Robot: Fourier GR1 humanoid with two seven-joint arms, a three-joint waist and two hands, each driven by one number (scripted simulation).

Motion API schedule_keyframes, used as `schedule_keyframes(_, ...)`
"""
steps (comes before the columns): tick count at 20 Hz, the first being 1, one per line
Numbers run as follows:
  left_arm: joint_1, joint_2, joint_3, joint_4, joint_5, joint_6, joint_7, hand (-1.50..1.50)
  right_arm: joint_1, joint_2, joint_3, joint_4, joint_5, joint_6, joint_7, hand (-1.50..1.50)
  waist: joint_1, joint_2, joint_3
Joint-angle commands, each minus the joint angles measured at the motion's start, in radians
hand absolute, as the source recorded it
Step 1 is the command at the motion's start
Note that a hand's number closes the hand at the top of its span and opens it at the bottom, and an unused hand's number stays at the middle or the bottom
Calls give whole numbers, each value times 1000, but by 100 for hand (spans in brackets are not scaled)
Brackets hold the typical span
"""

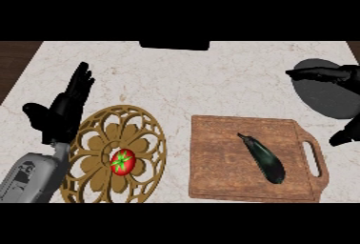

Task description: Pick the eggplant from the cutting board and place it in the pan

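Observation:
A dark, glossy eggplant (pixel 262 157) lies diagonally on the wooden cutting board (pixel 218 167), stem end pointing up-left, with nothing touching it. The dark grey pan (pixel 329 97) sits at the right edge, up and to the right of the board. My right hand (pixel 325 74) shows at the far right over the pan's far rim, fingers stretched out to the left and holding nothing. My left hand (pixel 65 107) rests open at the left with its fingers up, far from the eggplant.
A red tomato (pixel 123 161) sits on a round carved wooden trivet (pixel 105 133) left of the board. A black object (pixel 174 45) lies at the counter's far edge. A black shape (pixel 345 136) at the right edge is either part of my hand or the pan's handle.

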Motion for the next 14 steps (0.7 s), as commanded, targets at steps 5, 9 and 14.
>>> schedule_keyframes(5,-2,-5,23,38,7,-27,-13,0,-267,4,97,136,120,186,-109,-150,-5,-4,-3)
schedule_keyframes(9,29,-16,33,44,-1,-27,-47,0,-291,71,159,169,222,75,-189,-150,-14,-6,-2)
schedule_keyframes(14,-6,-36,44,74,-15,-15,-49,0,-345,149,198,195,179,119,-140,-150,-35,-7,-3)
